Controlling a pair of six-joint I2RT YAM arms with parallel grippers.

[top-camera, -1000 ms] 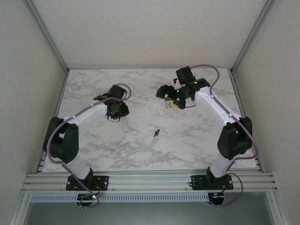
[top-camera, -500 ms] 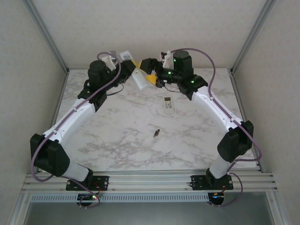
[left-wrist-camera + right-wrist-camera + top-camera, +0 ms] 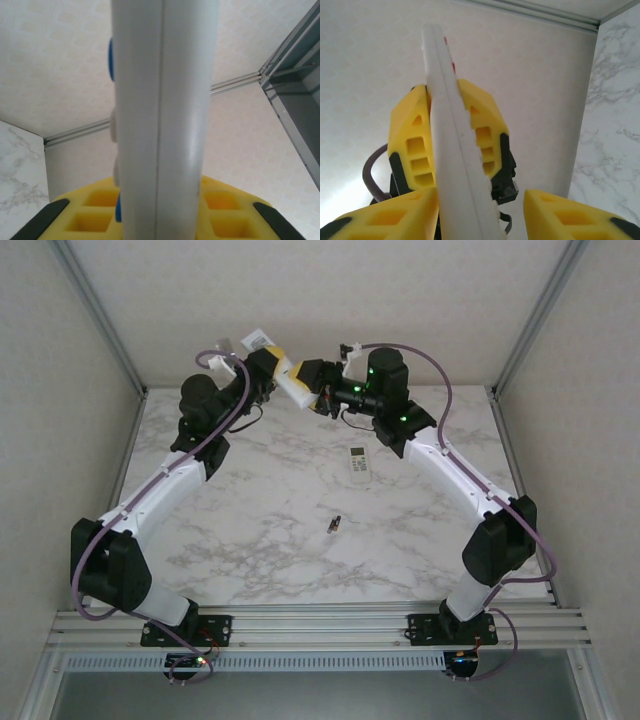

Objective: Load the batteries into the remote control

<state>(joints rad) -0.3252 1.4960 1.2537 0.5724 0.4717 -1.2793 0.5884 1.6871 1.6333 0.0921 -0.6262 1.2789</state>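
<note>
**Top external view.** You had both arms raised above the far part of the counter (image 3: 250, 540), with the held remote (image 3: 292, 386) in the air between them. The left end effector (image 3: 278, 362) gripped one end of it. The right end effector (image 3: 316, 395) stood at its other end. In my judgement you placed them this way to pass or brace the body so that its battery bay could be reached. Two batteries (image 3: 335, 524) lay on the counter, well apart from the held remote and towards the arm bases. A second remote (image 3: 358, 462) lay between the batteries and the held remote. No battery was loaded that I could see.

**Left wrist view.** The held remote (image 3: 162, 120) rose edge-on from between the yellow pads (image 3: 95, 210). The left end effector (image 3: 160, 220) was clamped on the held remote.

**Right wrist view.** The left end effector (image 3: 447, 140) clasped the held remote (image 3: 455, 150) at mid-length. The right end effector (image 3: 470, 220) straddled the lower end of the held remote with its jaws apart. One finger (image 3: 560, 215) stood clear of the held remote by a visible gap, so this side had no grip.
</note>
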